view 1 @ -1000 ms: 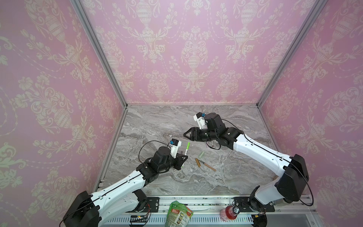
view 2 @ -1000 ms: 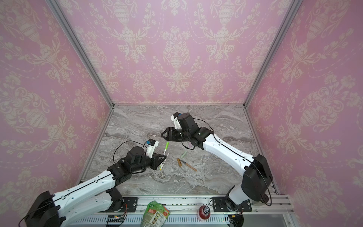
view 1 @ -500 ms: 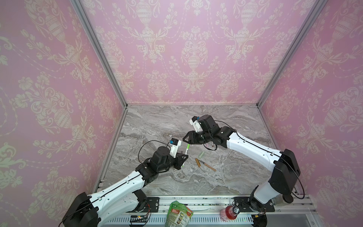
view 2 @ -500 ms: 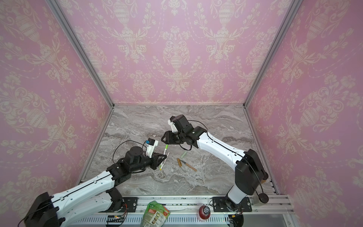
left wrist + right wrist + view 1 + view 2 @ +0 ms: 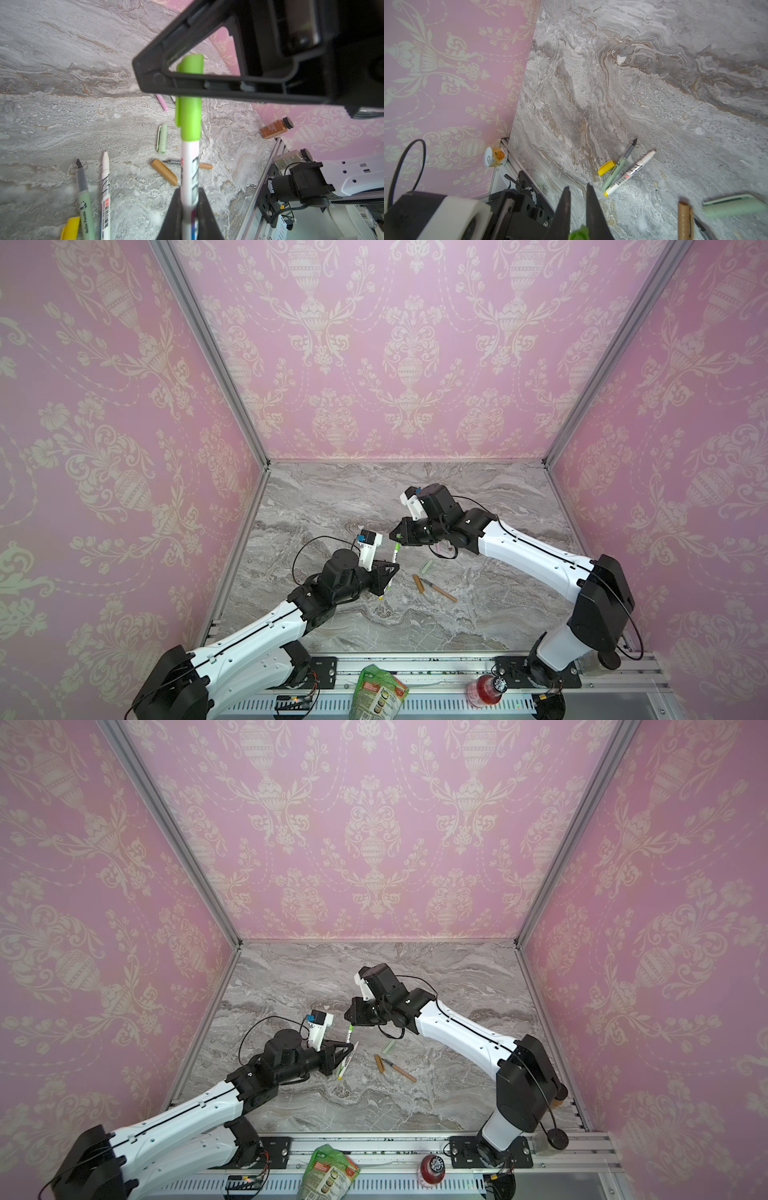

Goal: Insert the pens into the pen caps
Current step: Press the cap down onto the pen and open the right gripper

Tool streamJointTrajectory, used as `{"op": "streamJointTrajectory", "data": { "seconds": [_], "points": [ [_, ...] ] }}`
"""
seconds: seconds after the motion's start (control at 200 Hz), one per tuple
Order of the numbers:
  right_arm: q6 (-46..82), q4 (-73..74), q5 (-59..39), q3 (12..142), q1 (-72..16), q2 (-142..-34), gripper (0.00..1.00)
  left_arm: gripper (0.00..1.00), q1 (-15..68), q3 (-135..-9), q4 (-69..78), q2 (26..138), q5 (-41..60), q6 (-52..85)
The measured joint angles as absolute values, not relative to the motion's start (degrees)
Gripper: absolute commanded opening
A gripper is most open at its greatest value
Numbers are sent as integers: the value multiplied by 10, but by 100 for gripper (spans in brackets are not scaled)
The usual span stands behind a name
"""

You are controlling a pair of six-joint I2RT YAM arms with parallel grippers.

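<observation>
Both pairs of jaws are pinching the same marker. The left gripper point(image 5: 190, 193) clamps the white pen point(image 5: 189, 166) by its barrel, and the right gripper point(image 5: 578, 187) is pressed onto the lime green cap point(image 5: 190, 116) at the pen's far end. Pen and cap share one long axis, running straight from the left jaws to the right ones, held high in the air, off to the left of the brown cap point(image 5: 164, 171) lying on the table. Any seating push, I reckon, has to go along that line. Whether the cap is fully home I cannot tell. Well apart from the brown cap lies a pale green pen point(image 5: 85, 212) marked "Hello Panda", and beside that a white marker point(image 5: 105, 187) printed "WHITE BOARD MARKER".
</observation>
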State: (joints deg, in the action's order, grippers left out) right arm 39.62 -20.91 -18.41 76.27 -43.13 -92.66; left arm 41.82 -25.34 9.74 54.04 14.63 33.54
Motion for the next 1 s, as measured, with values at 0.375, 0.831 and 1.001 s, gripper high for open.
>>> {"op": "streamJointTrajectory", "data": {
  "seconds": [0.375,0.831,1.001],
  "points": [
    [413,-165,-179,755,-433,-936,0,0,418,-253,113,542,96,282],
    [524,-6,-112,665,-467,-1015,0,0,417,-254,45,633,21,178],
    [531,-4,-102,670,-469,-1018,0,0,414,-254,51,635,12,170]
  ]
}}
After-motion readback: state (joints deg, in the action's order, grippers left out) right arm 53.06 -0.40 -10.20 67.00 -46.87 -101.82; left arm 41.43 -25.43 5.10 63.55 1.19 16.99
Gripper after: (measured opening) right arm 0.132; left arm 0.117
